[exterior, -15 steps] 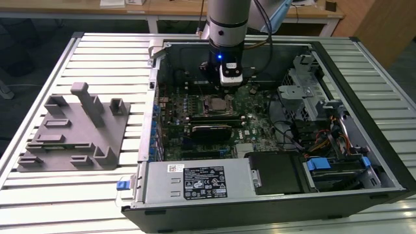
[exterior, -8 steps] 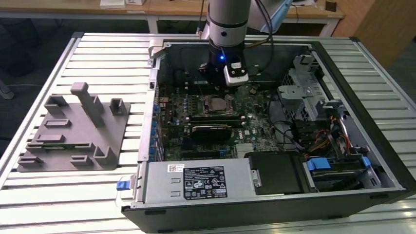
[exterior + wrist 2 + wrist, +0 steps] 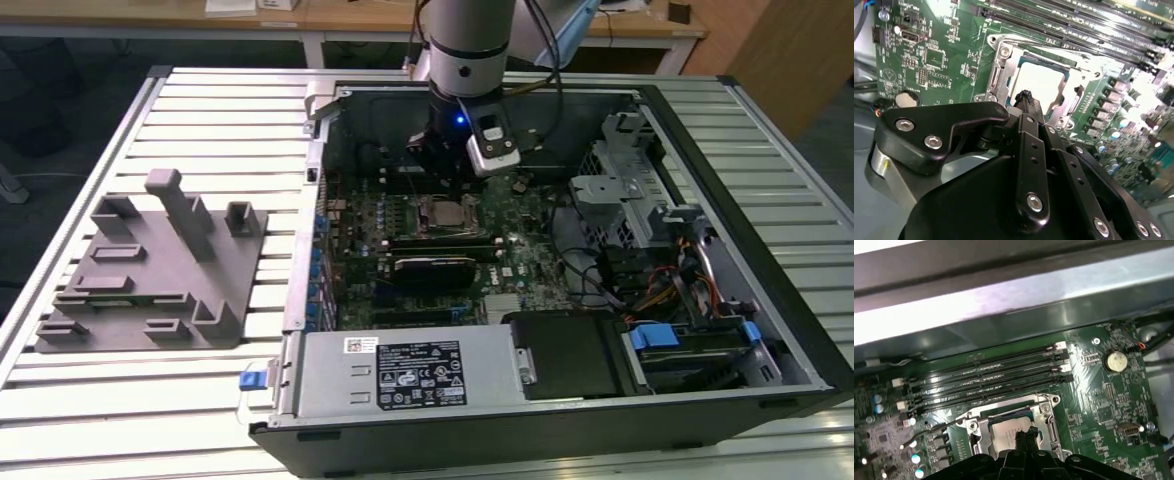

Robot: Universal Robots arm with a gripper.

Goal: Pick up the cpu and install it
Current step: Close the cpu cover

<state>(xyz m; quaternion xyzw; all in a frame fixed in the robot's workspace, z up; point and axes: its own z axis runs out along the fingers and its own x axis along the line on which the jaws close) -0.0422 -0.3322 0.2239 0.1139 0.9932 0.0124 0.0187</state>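
Note:
The cpu lies flat in the metal-framed socket on the green motherboard, its pale silvery top showing in both wrist views. In the exterior view the cpu sits near the middle of the board inside the open computer case. My gripper hangs just above the cpu's edge, fingers pressed together and holding nothing. The first wrist view shows the gripper over the cpu's top. I cannot tell whether the tips touch the chip. The arm's gripper stands over the back part of the board.
A grey plastic tray with upright posts rests on the slatted table at the exterior view's left. Memory slots run beside the socket; a thin lever sticks out from it. A black block, the power supply and drive cages crowd the case.

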